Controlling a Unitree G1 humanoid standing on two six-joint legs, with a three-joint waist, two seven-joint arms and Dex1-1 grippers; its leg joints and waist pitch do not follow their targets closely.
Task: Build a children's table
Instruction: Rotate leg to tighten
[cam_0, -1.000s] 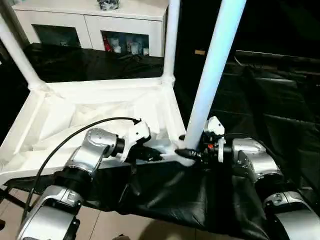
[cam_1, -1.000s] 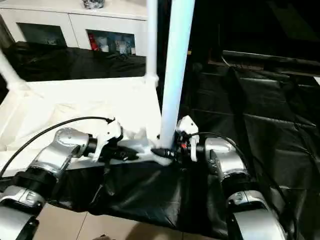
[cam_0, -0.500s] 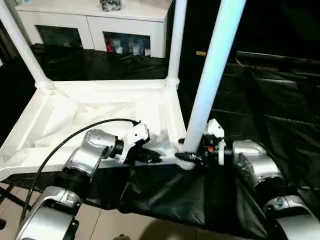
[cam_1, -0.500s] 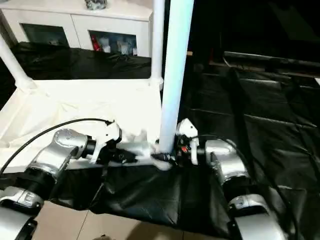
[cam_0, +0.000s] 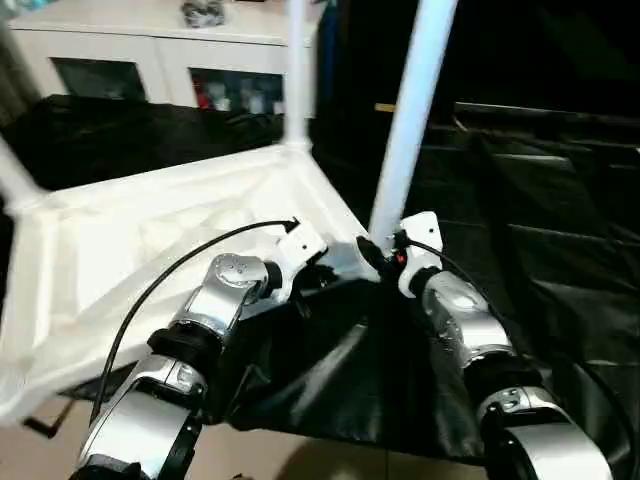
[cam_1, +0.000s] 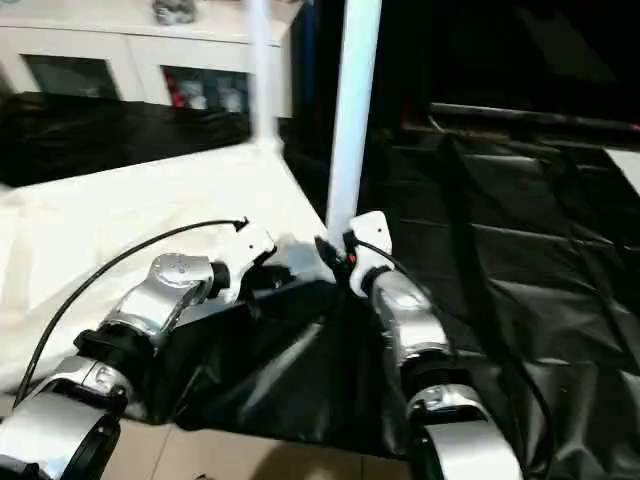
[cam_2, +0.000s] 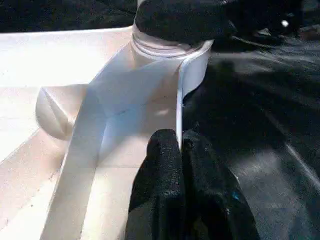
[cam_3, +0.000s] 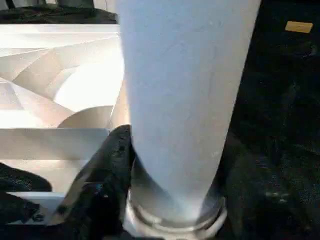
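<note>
An upturned white tabletop lies ribbed side up on a bench draped in black sheeting, three white tube legs rising from its corner sockets — the nearest leg standing at the corner closest to the robot. The left pincer is pressed shut on the thin edge wall of the tabletop, just beside that corner socket. The right pincer stands part open around the base of the nearest leg, one black finger lying against the tube just above the socket ring; the wrist picture does not show how firm the hold is. A black cable loops over the left forearm. Behind, a white cabinet with glass-fronted doors stands against the wall.
</note>
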